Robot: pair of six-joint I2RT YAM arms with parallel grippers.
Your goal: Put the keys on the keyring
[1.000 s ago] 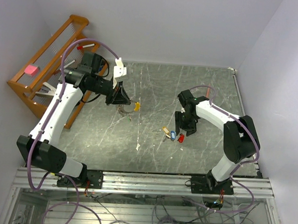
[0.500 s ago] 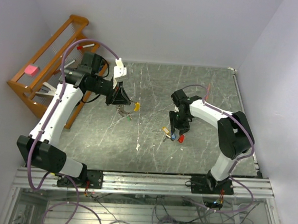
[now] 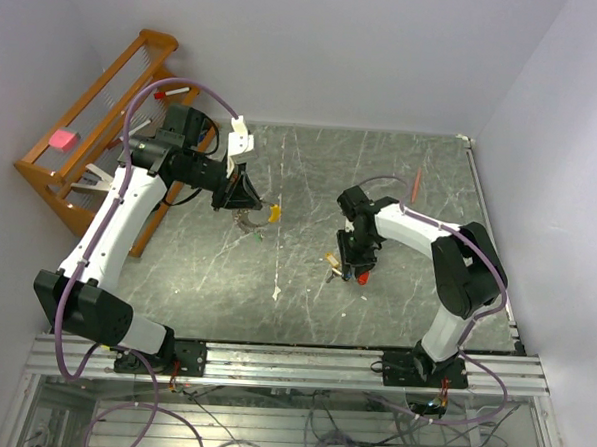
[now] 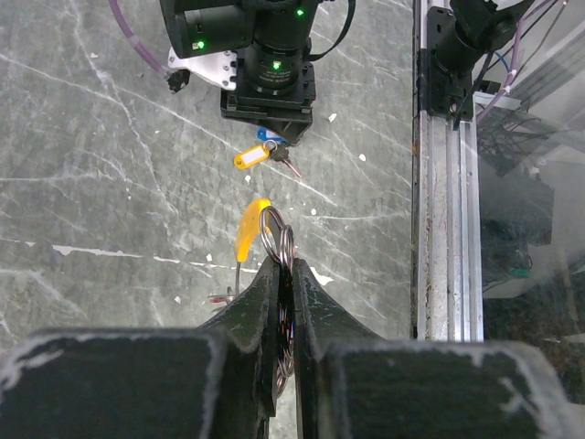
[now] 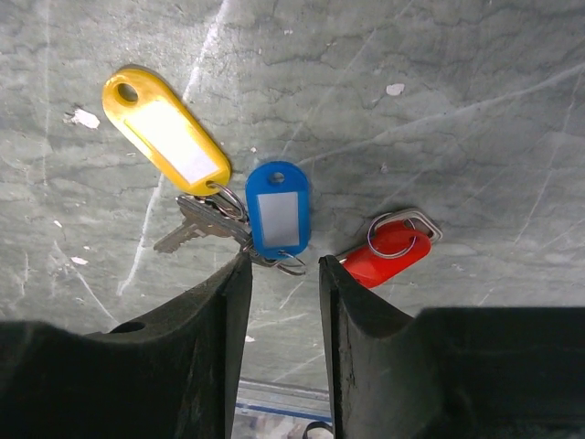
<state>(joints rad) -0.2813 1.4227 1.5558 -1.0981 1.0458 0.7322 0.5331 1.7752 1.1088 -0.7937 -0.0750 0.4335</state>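
Observation:
My left gripper [image 4: 285, 267] is shut on the keyring [image 4: 279, 240], a thin silvery wire loop standing out past its fingertips above the table. A curved yellow banana piece [image 4: 249, 229] hangs from it. In the top view that gripper [image 3: 247, 203] is at the left centre, with the banana piece [image 3: 273, 213] beside it. The keys lie mid-table: a yellow tag [image 5: 166, 135] with a silver key [image 5: 196, 227], a blue tag [image 5: 278, 210] and a red tag [image 5: 388, 254]. My right gripper [image 5: 281, 265] is open and low over them, the blue tag's small ring at the gap between its fingertips.
A wooden rack [image 3: 93, 123] with a pink block [image 3: 63, 139] leans at the back left. An orange-red pencil [image 3: 417, 180] lies at the back right. A small green bit [image 3: 261, 236] lies below the left gripper. An aluminium rail [image 4: 439, 183] runs along the near edge.
My right gripper has moved left and down onto the keys, and its jaws have drawn closer together. The left arm and the keyring have not moved.

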